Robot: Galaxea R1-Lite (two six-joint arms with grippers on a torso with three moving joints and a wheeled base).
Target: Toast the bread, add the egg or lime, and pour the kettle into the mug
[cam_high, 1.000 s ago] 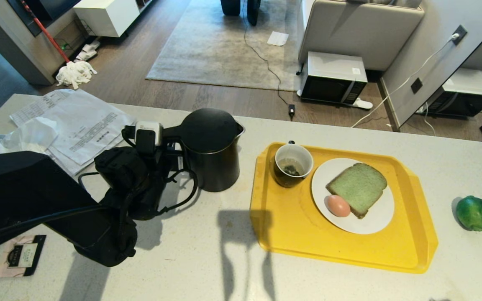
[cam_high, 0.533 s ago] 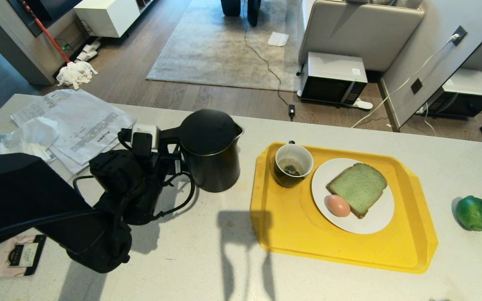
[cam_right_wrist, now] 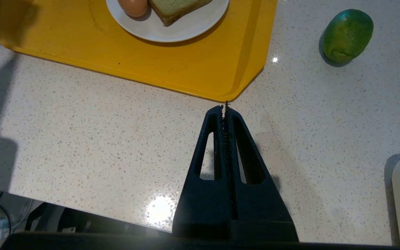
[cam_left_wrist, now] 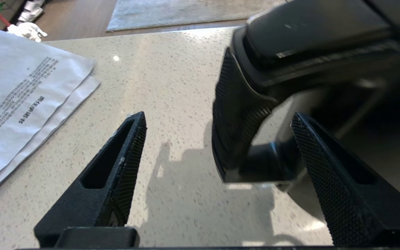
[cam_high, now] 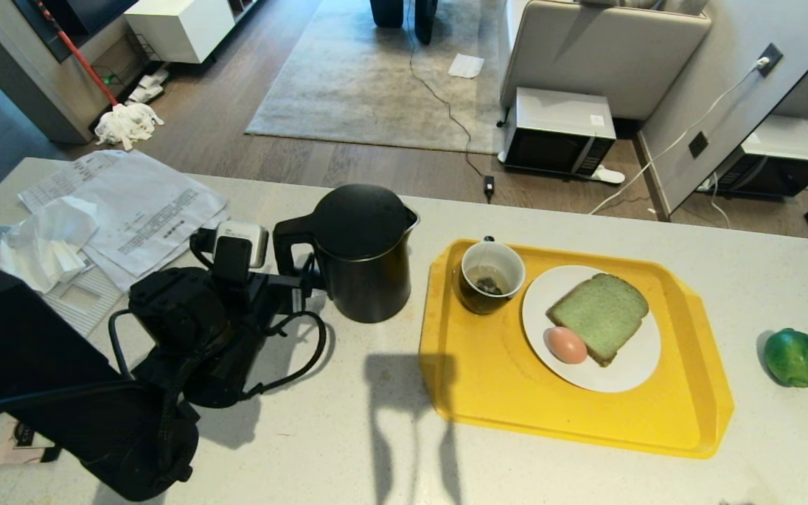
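Looking at the table (cam_high: 348, 435), I judge the job nearly finished: the bread (cam_high: 598, 314) lies on the white plate (cam_high: 621, 375) with the egg (cam_high: 567, 344) touching its near edge, both on the yellow tray (cam_high: 488, 393), and the mug (cam_high: 492, 275) beside the plate shows liquid with something dark at the bottom. The lime (cam_high: 794, 357) sits unused on the table, well apart to the right of the tray. The kettle (cam_high: 365, 252) stands upright just left of the tray. My left pincer (cam_left_wrist: 217, 128) is spread wide around the kettle's handle (cam_left_wrist: 241, 139), released rather than grasping, so what seems left is pulling that arm clear. My right pincer (cam_right_wrist: 225, 109) is clenched on nothing, parked near the tray's corner.
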